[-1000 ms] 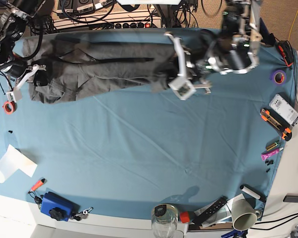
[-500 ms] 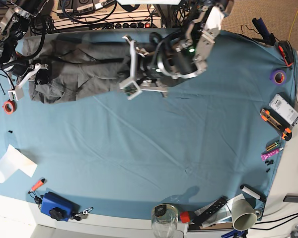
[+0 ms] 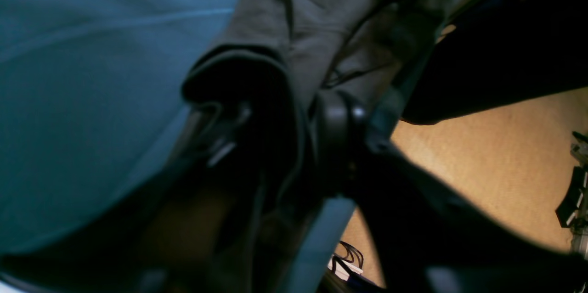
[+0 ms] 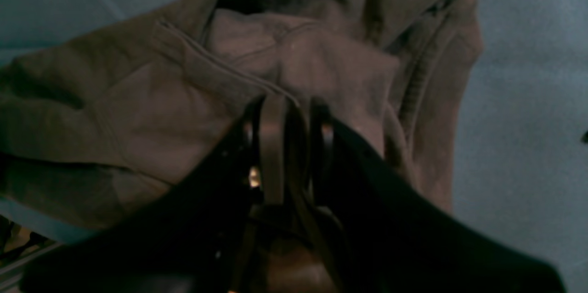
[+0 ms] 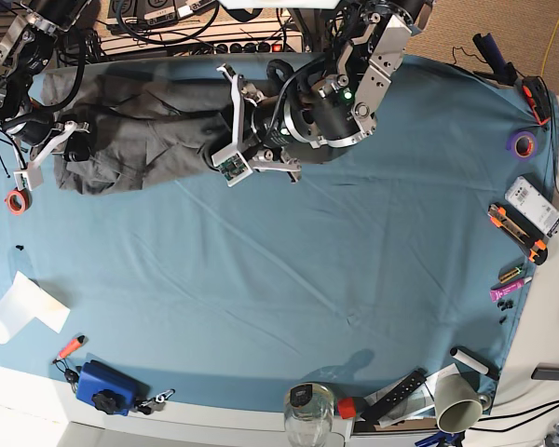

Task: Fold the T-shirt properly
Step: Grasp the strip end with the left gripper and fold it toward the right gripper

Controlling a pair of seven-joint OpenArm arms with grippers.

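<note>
Charcoal T-shirt seemingly pinched by right claw.

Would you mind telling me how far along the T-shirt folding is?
Done: the T-shirt is a long narrow band along the table's far edge. In hand: the right gripper pinches one end; the left gripper is over the middle. Left: final folds.

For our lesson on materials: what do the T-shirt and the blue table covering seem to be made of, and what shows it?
T-shirt: soft knit cloth, probably cotton, matt charcoal grey; it lies in limp wrinkles and shows stitched hems in the right wrist view.
Table covering: thin woven fabric, matt blue-teal; long straight creases run across it. The exact fibre cannot be told.
</note>
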